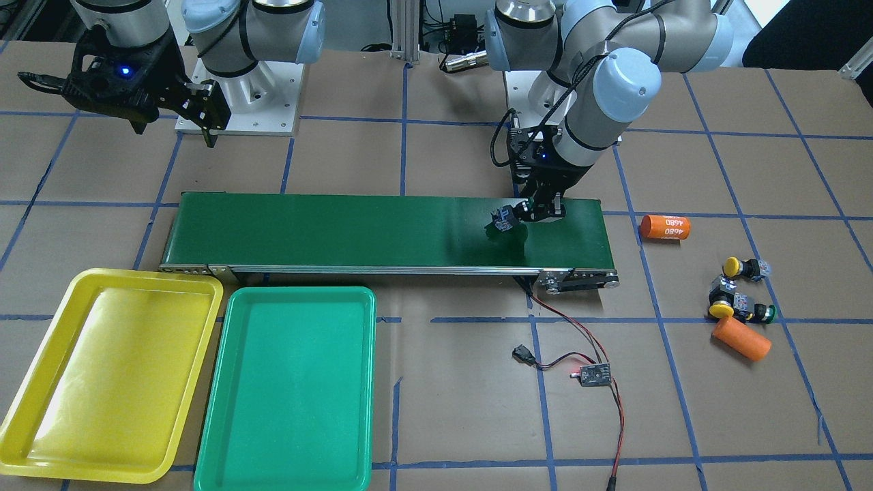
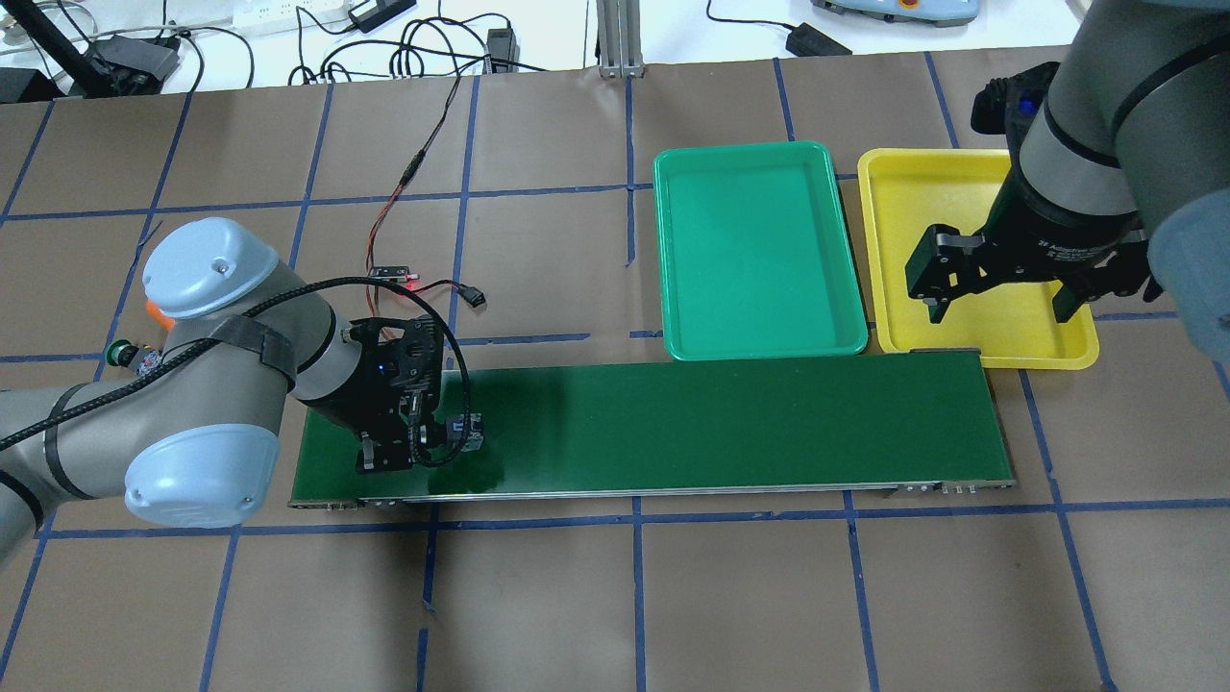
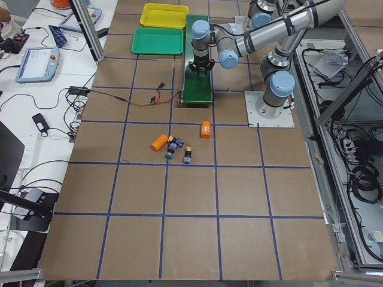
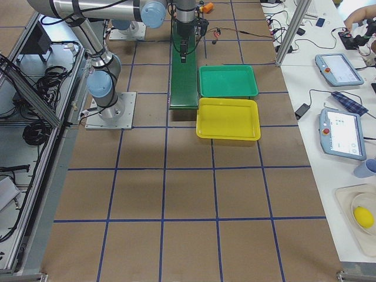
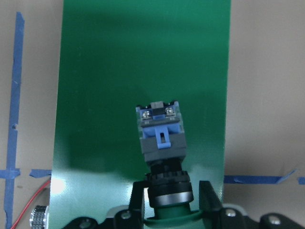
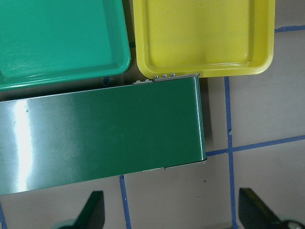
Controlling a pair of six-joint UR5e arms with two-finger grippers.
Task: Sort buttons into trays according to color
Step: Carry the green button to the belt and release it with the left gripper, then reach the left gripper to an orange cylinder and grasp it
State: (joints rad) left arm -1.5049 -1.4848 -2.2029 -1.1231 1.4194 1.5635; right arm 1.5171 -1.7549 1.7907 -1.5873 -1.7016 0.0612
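Over the conveyor belt (image 5: 95,71), well apart from the green tray (image 2: 759,240), 1 green button (image 5: 162,138) is being released onto the belt by the opening fingers (image 5: 208,198) of the left gripper (image 5: 171,194), the right gripper (image 2: 999,298) being spread.

Brown tabletop (image 2: 740,596), blue tape grid (image 2: 636,586)

Overhead cam looks fwd+down, front cam opposite; both share belt (image 1: 341,228). Wrist cams close, looking down.
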